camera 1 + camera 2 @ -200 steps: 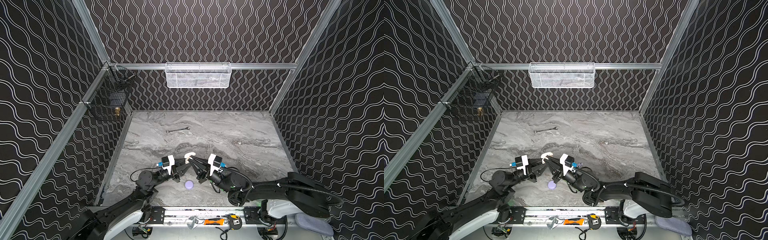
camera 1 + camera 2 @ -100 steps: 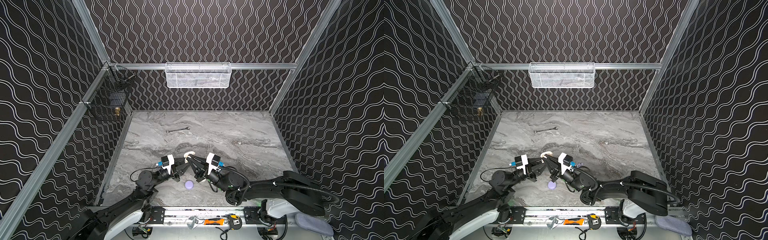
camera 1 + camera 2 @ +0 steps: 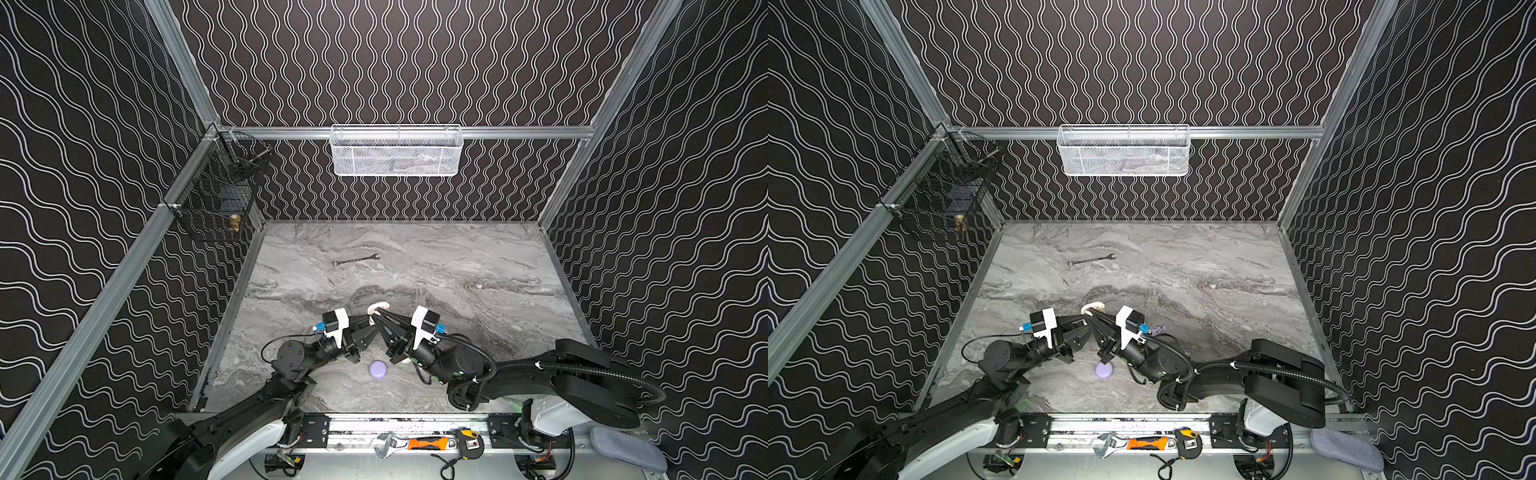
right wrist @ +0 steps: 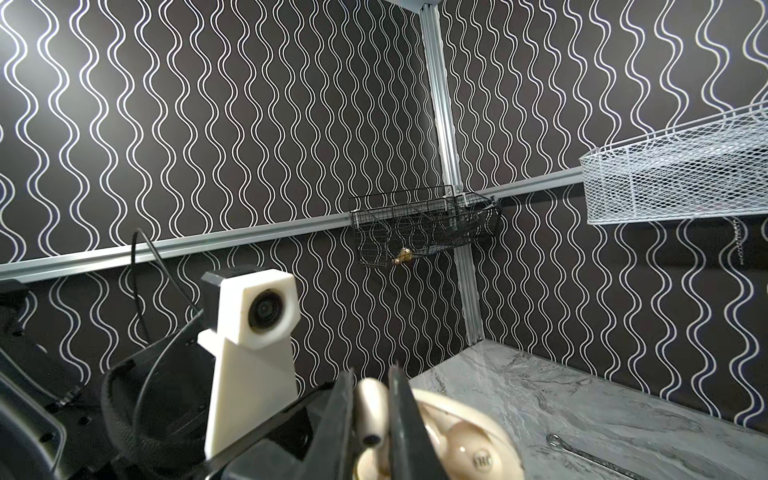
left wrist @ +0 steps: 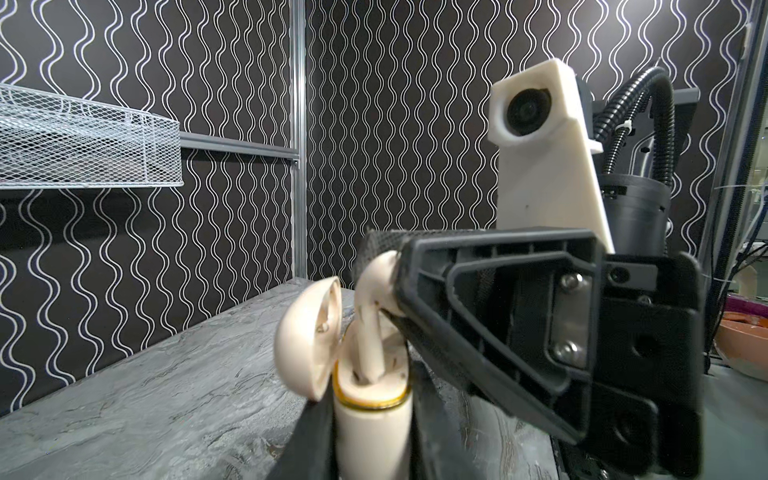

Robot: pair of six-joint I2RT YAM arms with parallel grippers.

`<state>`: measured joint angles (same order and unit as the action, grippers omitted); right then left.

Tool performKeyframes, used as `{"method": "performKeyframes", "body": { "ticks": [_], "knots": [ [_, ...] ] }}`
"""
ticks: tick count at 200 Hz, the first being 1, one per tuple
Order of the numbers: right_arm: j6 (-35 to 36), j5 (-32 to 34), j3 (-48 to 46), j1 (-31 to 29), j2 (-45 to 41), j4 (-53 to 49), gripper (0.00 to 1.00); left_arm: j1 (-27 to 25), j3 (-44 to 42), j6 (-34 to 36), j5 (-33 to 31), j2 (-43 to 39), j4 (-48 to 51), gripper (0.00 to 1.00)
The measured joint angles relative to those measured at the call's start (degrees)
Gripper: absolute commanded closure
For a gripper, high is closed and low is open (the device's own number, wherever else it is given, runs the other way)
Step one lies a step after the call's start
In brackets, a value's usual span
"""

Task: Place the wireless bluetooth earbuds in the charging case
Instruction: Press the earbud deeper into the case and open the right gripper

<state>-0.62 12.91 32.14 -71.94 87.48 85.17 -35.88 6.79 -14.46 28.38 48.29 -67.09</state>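
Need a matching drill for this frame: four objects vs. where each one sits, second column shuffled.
1. cream case
2. cream earbud
3. lavender case
4. wrench

A. free on the table, far side
B. clamped in the right gripper
C. free on the table, near side
D. clamped in the left gripper, lid open

Pairs: 1-D, 2-B, 3-C, 4-A

Robot lab cell: aluminium frame (image 3: 399, 132), patterned walls (image 3: 395, 62), mesh basket (image 3: 395, 160).
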Motion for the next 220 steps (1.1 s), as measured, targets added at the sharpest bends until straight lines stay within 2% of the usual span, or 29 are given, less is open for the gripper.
{"method": "performKeyframes", "body": {
  "ticks": [220],
  "knots": [
    [0.63, 2.23, -1.40, -0.37, 0.94, 1.20, 1.00, 0.02, -0.31, 0.04, -0.50, -0.59, 2.03, 1.00]
  ]
}}
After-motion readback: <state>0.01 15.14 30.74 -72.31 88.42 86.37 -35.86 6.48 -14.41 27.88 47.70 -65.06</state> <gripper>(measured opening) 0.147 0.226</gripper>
